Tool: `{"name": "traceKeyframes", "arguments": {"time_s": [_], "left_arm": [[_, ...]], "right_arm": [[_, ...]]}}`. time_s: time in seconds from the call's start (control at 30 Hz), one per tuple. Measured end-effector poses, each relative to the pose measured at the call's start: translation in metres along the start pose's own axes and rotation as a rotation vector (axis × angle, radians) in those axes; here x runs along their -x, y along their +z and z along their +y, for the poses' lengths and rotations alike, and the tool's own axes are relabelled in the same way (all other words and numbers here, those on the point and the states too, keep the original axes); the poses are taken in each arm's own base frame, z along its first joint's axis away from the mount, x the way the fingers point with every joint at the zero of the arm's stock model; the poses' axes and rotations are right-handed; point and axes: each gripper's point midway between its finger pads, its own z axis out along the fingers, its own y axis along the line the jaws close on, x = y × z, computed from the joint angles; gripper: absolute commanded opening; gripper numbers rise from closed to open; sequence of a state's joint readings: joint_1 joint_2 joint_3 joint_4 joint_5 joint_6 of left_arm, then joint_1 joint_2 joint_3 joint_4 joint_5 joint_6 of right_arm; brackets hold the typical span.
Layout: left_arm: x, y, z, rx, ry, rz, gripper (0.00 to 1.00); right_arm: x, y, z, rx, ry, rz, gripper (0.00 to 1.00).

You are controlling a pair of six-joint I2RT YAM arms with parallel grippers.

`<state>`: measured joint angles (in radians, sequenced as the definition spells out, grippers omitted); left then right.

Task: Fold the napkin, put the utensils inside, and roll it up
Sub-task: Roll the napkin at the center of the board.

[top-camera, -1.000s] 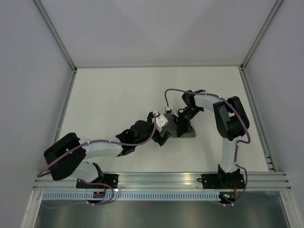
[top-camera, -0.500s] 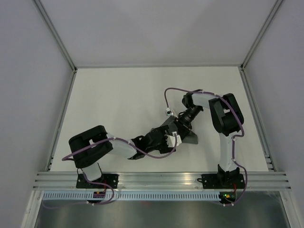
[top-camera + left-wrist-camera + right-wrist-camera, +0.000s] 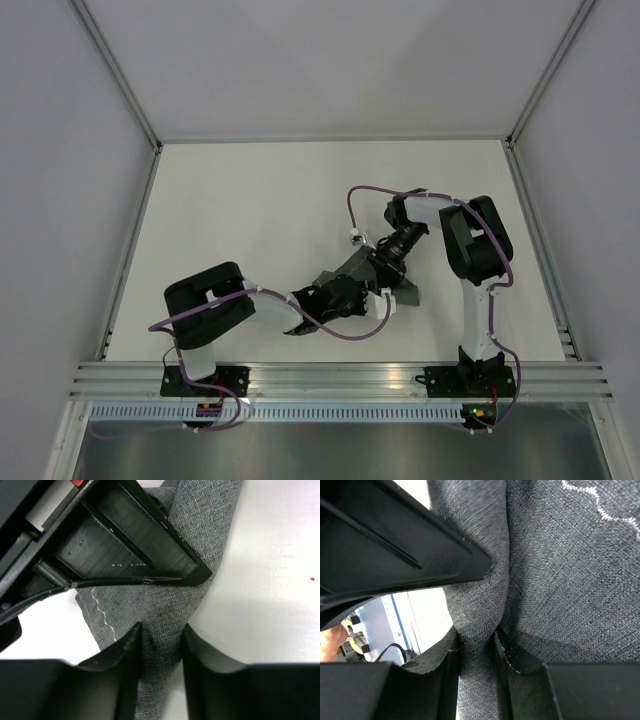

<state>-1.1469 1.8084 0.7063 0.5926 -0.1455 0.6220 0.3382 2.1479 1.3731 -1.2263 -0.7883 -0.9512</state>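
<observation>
Swinging to the right and toward the near edge since the earlier view, the left arm now lies folded low along the near side of the white tabletop (image 3: 250, 200), and its left claw (image 3: 160, 630), which stood wide a moment ago, has drawn in around a raised ridge of the dark grey felt-like napkin (image 3: 405, 292). Seen from the left wrist, both black fingers (image 3: 127, 650) press against that ridge with cloth filling the gap, so the claw reads as clenched on the fabric, though perhaps not yet fully tight. Across from it, the right claw (image 3: 476, 635) has kept its place and its hold, pinching another thick fold of the same cloth; a pale zigzag hem stitch (image 3: 600, 510) runs just beyond it. From above, the napkin sits bunched toward 4 o'clock of the tabletop's middle, partly lifted, with the left claw meeting it from its 8 o'clock side and the right claw from about 1 o'clock. No fork or pink stick shows in any view, and whether they lie inside the bundle cannot be told. With both claws gripping close together, the cloth looks crumpled rather than neatly rolled, so my judgement is that the roll is still being shaped and the two grips must work in step to avoid pulling it apart.
</observation>
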Motion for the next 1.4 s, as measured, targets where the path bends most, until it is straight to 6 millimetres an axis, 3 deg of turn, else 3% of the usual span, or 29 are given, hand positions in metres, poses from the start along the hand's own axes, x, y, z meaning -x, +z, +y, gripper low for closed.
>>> {"name": "traceKeyframes", "arguments": {"time_s": [0.03, 0.07, 0.17, 0.33, 0.43, 0.67, 0.87, 1.13, 1.4], "left_arm": [[0.0, 0.0, -0.001, -0.009, 0.006, 0.006, 0.31], [0.001, 0.001, -0.001, -0.018, 0.008, 0.012, 0.13], [0.005, 0.003, -0.002, -0.048, 0.011, 0.026, 0.02], [0.014, 0.008, -0.003, -0.112, -0.069, 0.017, 0.02], [0.015, 0.009, -0.002, -0.148, -0.167, -0.001, 0.02], [0.015, 0.009, -0.001, -0.247, -0.382, -0.029, 0.02], [0.014, 0.007, -0.004, -0.32, -0.533, -0.08, 0.02], [0.01, 0.01, -0.004, -0.429, -0.701, -0.127, 0.02], [0.011, 0.013, -0.006, -0.5, -0.783, -0.148, 0.02]], "right_arm": [[0.0, 0.0, 0.0, -0.001, 0.005, 0.0, 0.04], [-0.001, -0.001, 0.0, -0.003, 0.009, 0.001, 0.09], [-0.003, -0.005, -0.003, -0.019, 0.024, -0.002, 0.3], [-0.007, -0.015, -0.004, -0.081, 0.015, -0.019, 0.52], [-0.001, -0.026, -0.008, -0.165, -0.041, -0.048, 0.55], [0.022, -0.086, -0.018, -0.39, -0.135, -0.243, 0.57], [0.01, -0.116, -0.01, -0.527, -0.182, -0.348, 0.58], [-0.022, -0.092, 0.02, -0.595, -0.348, -0.33, 0.61], [-0.022, -0.042, 0.034, -0.653, -0.572, -0.222, 0.64]]}}
